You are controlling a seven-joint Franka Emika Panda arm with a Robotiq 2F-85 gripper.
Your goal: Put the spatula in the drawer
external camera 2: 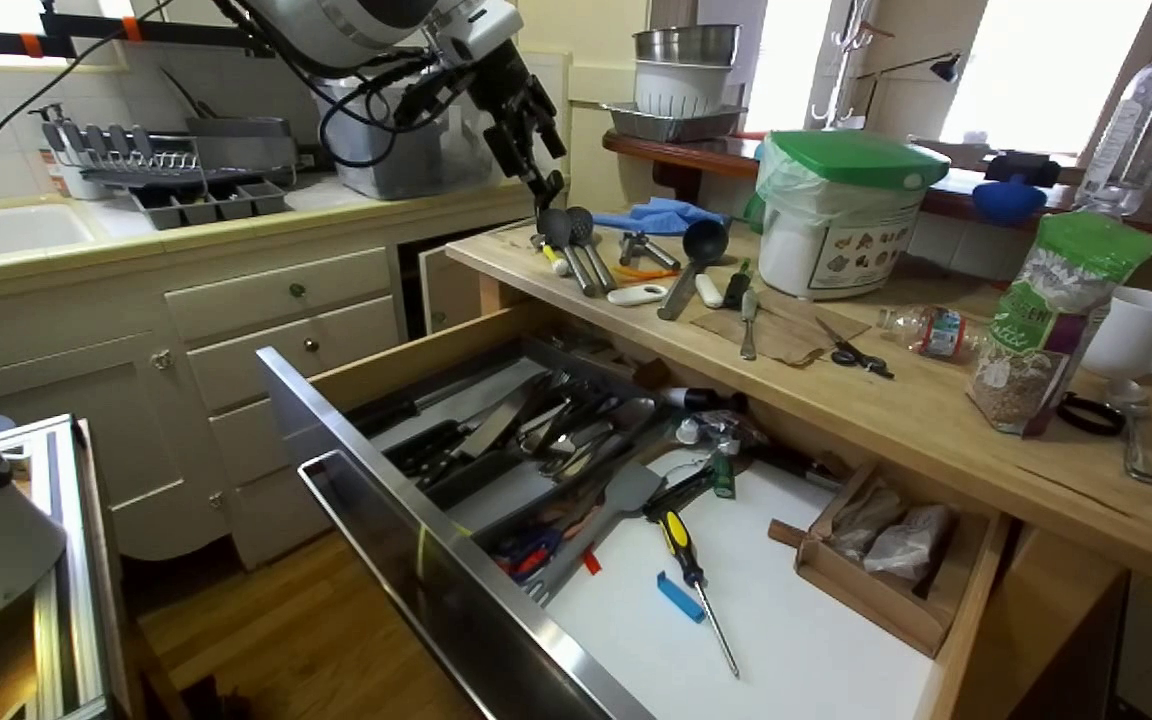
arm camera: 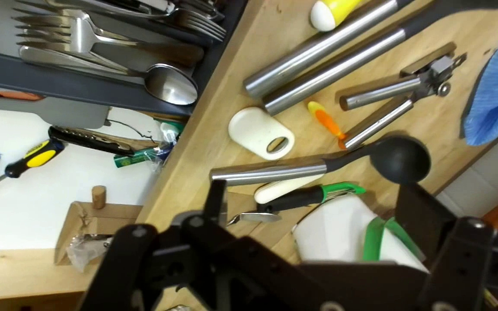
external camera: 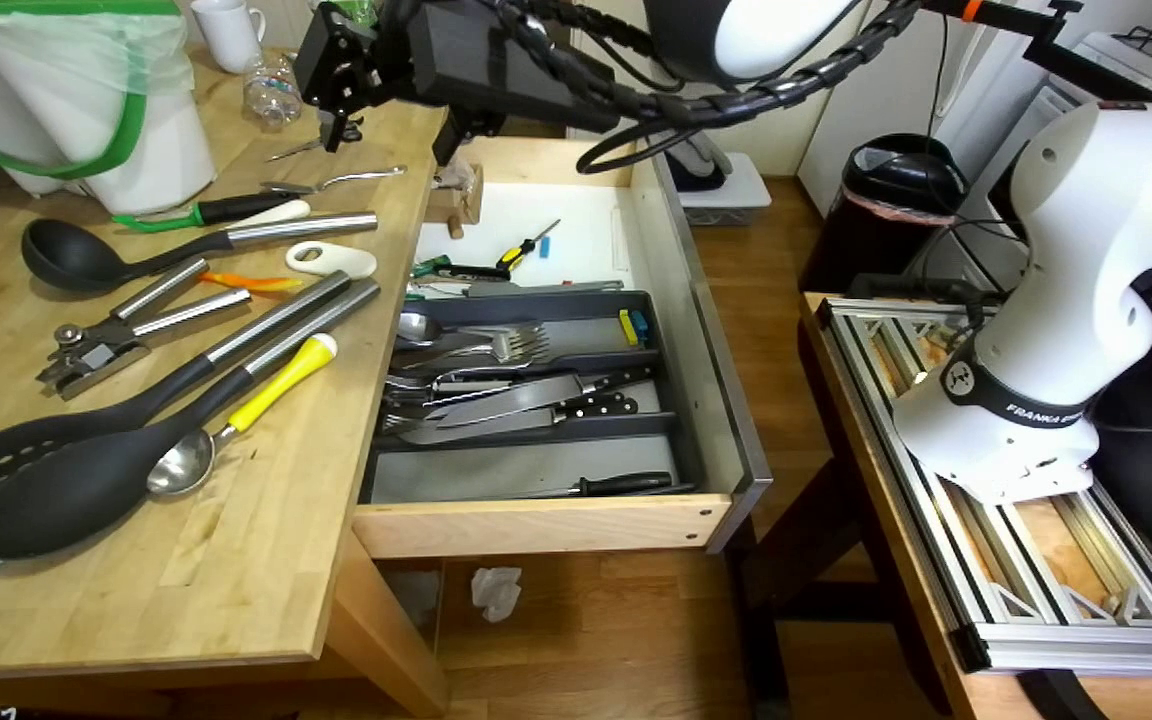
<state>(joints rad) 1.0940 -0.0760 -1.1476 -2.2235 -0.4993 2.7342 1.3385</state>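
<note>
Spatula [external camera 2: 633,487]: one, grey; I find it in the open drawer [external camera 2: 786,670], just outside the divided tray [external camera: 526,465], head toward the drawer-side edge of the surface [external camera: 266,560], handle toward the drawer front.
Jaws: wide apart, as I read them in the wrist view; my gripper [arm camera: 315,190] hangs above the surface.
Slotted spoon [external camera: 11,450]: one, black-headed, handle end near the drawer-side edge.
Solid spoon [external camera: 76,490]: one, black-headed, lying alongside the slotted spoon, handle end near the same edge.
Scoop [external camera: 276,392]: one, yellow-handled, beside the solid spoon, toward the surface corner by the kitchen counter [external camera 2: 236,229].
Ladle [arm camera: 316,169]: one, handle end near the drawer-side edge, bowl toward the back edge.
Two-handled metal tool [external camera: 101,350]: one, between the ladle and the slotted spoon.
Orange piece [arm camera: 327,123]: one, just beside that tool.
Peeler [arm camera: 303,197]: one, green and black, beside one white handle [arm camera: 281,188].
Lidded bin [external camera 2: 841,215]: one, near the back edge; I note its picture label [external camera 2: 851,250] in an exterior view only.
Screwdriver [external camera 2: 681,545]: one, on the drawer floor, beside one blue piece [external camera 2: 679,597].
Knives [external camera: 541,393]: at least two, black-handled, overlapping in the tray; I cannot settle the count.
Scissors [external camera 2: 844,347]: one pair; I have it in both exterior views.
Blue cloth [external camera 2: 661,215]: one, by the back edge; in the wrist view and an exterior view only.
Waste can [external camera: 856,240]: one; in an exterior view only.
Desk lamp [external camera 2: 946,68]: one; in an exterior view only.
</note>
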